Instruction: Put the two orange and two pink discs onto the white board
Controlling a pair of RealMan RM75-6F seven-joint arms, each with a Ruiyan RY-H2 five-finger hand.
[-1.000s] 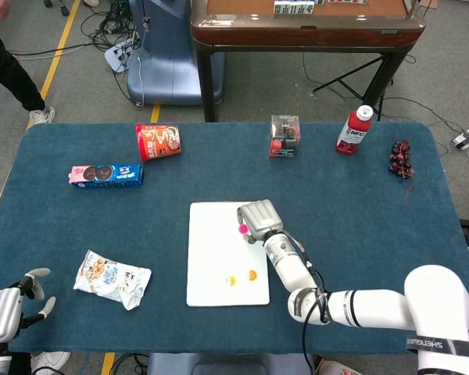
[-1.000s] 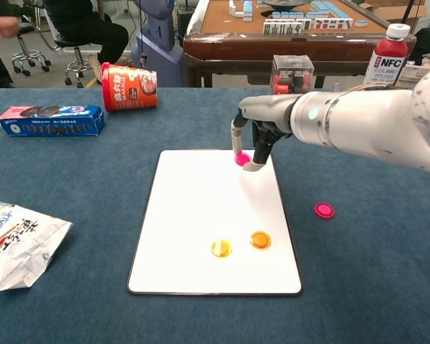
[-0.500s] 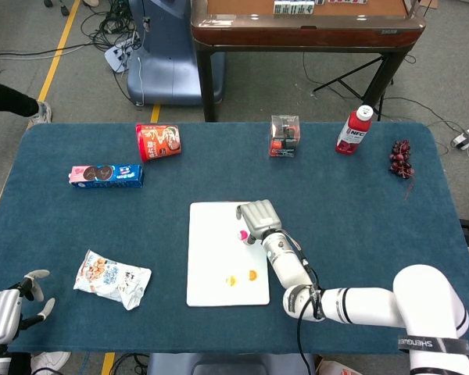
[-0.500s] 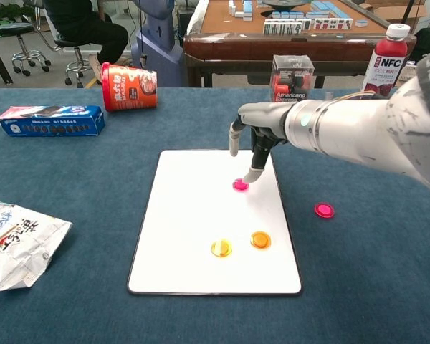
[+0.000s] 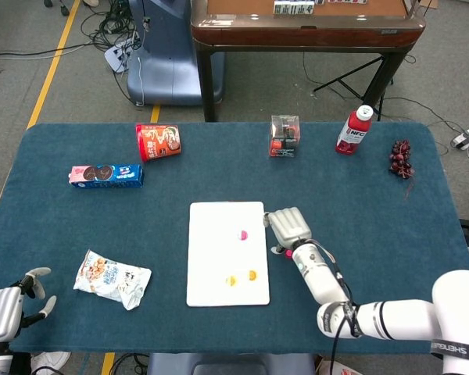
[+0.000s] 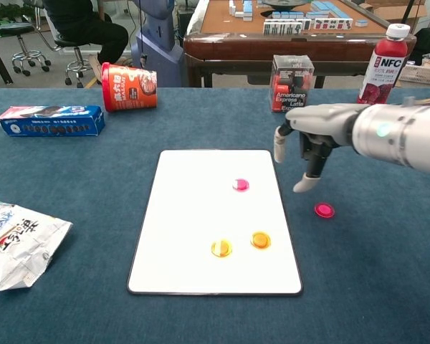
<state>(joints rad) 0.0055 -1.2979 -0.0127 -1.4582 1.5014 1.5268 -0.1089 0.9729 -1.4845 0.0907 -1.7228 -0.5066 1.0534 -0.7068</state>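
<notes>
Since a second ago our right robot hand (image 6: pixel 305 152) has let go of the pink disc on the board (image 6: pixel 240 185) and swung off to the right of the white board (image 6: pixel 193 215), where it now hangs over the blue desk (image 6: pixel 86 172) with fingers apart and pointing down, holding nothing. We see that released disc lying flat in the board's upper right part, apart from the two orange discs, one (image 6: pixel 221 249) just left of the other (image 6: pixel 260 240), which sit side by side in the board's lower right area. A second pink disc (image 6: pixel 324 210) remains on the desk cloth right of the board, just below and right of our lowered fingertips, not touched by them. In the head view our left robot hand (image 5: pixel 12 308) rests at the lower left corner of the frame, fingers loosely spread, with nothing in it. Along the upper part of the chest view we note a red cup (image 6: pixel 129 87) on its side, a blue biscuit box (image 6: pixel 51 120), a coffee box (image 6: pixel 292 82) and a red bottle (image 6: pixel 381 66); a snack bag (image 6: pixel 18 240) lies at the left edge.
</notes>
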